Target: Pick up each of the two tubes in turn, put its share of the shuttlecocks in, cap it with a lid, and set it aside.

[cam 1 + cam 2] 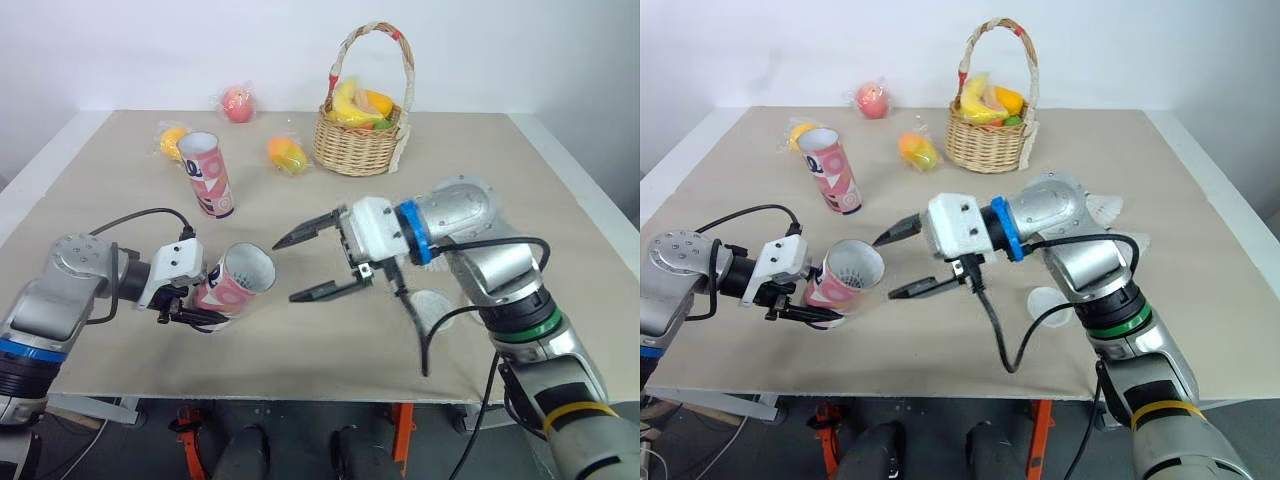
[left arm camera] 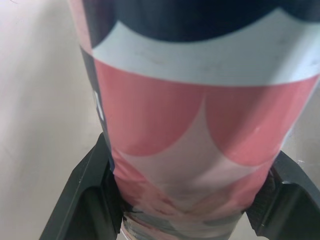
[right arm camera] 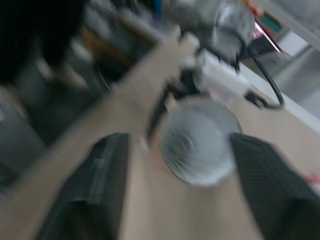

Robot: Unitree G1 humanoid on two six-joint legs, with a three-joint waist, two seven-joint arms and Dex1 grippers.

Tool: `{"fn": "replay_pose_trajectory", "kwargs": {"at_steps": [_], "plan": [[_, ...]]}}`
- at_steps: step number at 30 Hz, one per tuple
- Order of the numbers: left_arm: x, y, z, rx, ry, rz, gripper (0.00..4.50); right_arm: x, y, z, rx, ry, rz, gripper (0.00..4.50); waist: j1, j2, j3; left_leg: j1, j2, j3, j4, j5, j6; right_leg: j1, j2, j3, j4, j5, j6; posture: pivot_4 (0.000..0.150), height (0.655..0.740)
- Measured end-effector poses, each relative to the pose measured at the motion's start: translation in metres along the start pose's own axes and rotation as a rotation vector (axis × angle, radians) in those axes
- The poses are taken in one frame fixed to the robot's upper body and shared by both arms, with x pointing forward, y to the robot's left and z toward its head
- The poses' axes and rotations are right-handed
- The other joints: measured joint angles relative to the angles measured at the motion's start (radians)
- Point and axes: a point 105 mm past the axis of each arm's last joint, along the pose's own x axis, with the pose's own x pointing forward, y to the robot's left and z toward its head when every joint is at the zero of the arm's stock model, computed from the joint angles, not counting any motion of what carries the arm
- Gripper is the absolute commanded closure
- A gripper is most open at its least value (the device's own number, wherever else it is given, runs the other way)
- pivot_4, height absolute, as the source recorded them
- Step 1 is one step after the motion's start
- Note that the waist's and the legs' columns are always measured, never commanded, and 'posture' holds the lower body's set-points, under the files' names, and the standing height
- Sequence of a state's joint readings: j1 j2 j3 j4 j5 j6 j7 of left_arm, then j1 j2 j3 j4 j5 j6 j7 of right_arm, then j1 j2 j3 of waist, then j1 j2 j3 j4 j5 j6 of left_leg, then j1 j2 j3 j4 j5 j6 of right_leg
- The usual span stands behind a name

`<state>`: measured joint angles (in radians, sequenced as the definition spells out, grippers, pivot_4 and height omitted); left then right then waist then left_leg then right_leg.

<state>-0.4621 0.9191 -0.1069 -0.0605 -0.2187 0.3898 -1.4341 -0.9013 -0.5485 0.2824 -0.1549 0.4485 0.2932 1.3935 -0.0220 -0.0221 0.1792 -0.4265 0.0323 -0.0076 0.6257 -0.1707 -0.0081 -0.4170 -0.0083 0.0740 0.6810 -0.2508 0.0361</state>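
At the back left of your worktop the second tube stands upright among wrapped fruits (a fruit basket sits further right), well clear of both arms. Nearer you, your left gripper has its fingers clamped on the other tube, tilted, mouth facing right. Your right gripper, fingers spread wide, hangs just off that mouth, not touching. A lid lies under the right arm.

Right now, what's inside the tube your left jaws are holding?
The held tube shows white shuttlecock feathers in its open mouth. Its wall hides anything deeper, so the count cannot be told.
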Motion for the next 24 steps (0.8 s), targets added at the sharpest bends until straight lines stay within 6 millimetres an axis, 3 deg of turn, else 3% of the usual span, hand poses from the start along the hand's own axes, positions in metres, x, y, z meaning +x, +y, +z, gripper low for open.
{"fn": "replay_pose_trajectory", "kwargs": {"at_steps": [3, 5, 6, 7, 9, 12, 14, 19, 24], "plan": [[0.0, 0.0, 0.0, -0.001, 0.001, 0.003, 1.82, -0.016, -0.009, -0.002, 0.029, 0.021, -0.105, 1.02, 0.0, 0.0, 0.0, 0.0, 0.0, 0.0, 0.0, 0.0, 0.0, 0.0, 0.0, -0.001, 0.0, -0.001, -0.001, 0.15, 0.74], [0.0, 0.0, 0.0, 0.0, 0.0, 0.005, 1.82, -0.04, -0.023, -0.027, 0.109, 0.12, -0.343, 1.02, 0.001, -0.002, -0.001, 0.0, 0.0, 0.0, 0.0, 0.0, 0.0, 0.001, 0.0, -0.001, 0.0, -0.002, -0.003, 0.15, 0.74], [0.0, 0.0, 0.0, 0.0, -0.003, 0.006, 1.82, -0.059, -0.027, -0.048, 0.196, 0.188, -0.488, 1.02, 0.002, -0.002, -0.001, 0.0, -0.001, 0.0, 0.0, 0.0, 0.0, 0.0, -0.001, -0.001, 0.0, -0.002, -0.003, 0.15, 0.74], [0.0, -0.002, -0.001, -0.006, -0.008, 0.003, 1.82, -0.086, -0.026, -0.074, 0.337, 0.256, -0.687, 1.02, 0.002, -0.002, -0.001, -0.001, -0.001, 0.002, 0.0, 0.0, 0.0, -0.001, -0.002, 0.0, 0.0, -0.002, -0.003, 0.15, 0.74], [-0.001, -0.002, -0.001, -0.007, -0.009, 0.001, 1.82, -0.111, -0.019, -0.096, 0.505, 0.295, -0.902, 1.02, 0.001, -0.002, -0.001, -0.001, -0.001, 0.002, -0.002, 0.0, 0.0, -0.001, -0.002, 0.0, 0.0, 0.0, 0.0, 0.15, 0.74], [-0.001, -0.002, -0.001, -0.009, -0.013, -0.003, 1.82, -0.132, 0.002, -0.113, 0.671, 0.321, -1.157, 1.02, 0.002, -0.002, -0.002, -0.001, -0.002, -0.001, -0.004, 0.0, 0.0, -0.002, -0.001, 0.0, 0.0, -0.001, -0.002, 0.15, 0.74], [-0.002, -0.002, -0.001, -0.011, -0.013, -0.008, 1.82, -0.133, 0.027, -0.124, 0.786, 0.343, -1.308, 1.02, 0.002, -0.001, -0.002, -0.002, -0.002, -0.001, -0.005, -0.001, 0.001, -0.003, 0.0, -0.001, 0.0, -0.002, -0.001, 0.15, 0.74], [-0.001, 0.001, 0.001, -0.013, -0.013, -0.021, 1.82, -0.133, 0.05, -0.123, 0.76, 0.443, -1.417, 1.02, 0.001, 0.0, -0.002, -0.003, -0.002, -0.001, -0.002, -0.001, 0.001, -0.002, -0.001, 0.0, 0.0, -0.002, 0.003, 0.15, 0.74], [0.0, 0.005, 0.0, 0.007, 0.001, -0.041, 1.82, -0.125, 0.055, -0.128, 0.736, 0.498, -1.433, 1.02, -0.002, 0.0, -0.002, -0.002, -0.002, 0.001, 0.001, 0.0, 0.002, -0.001, -0.001, 0.002, -0.001, -0.002, 0.0, 0.15, 0.74]]}}
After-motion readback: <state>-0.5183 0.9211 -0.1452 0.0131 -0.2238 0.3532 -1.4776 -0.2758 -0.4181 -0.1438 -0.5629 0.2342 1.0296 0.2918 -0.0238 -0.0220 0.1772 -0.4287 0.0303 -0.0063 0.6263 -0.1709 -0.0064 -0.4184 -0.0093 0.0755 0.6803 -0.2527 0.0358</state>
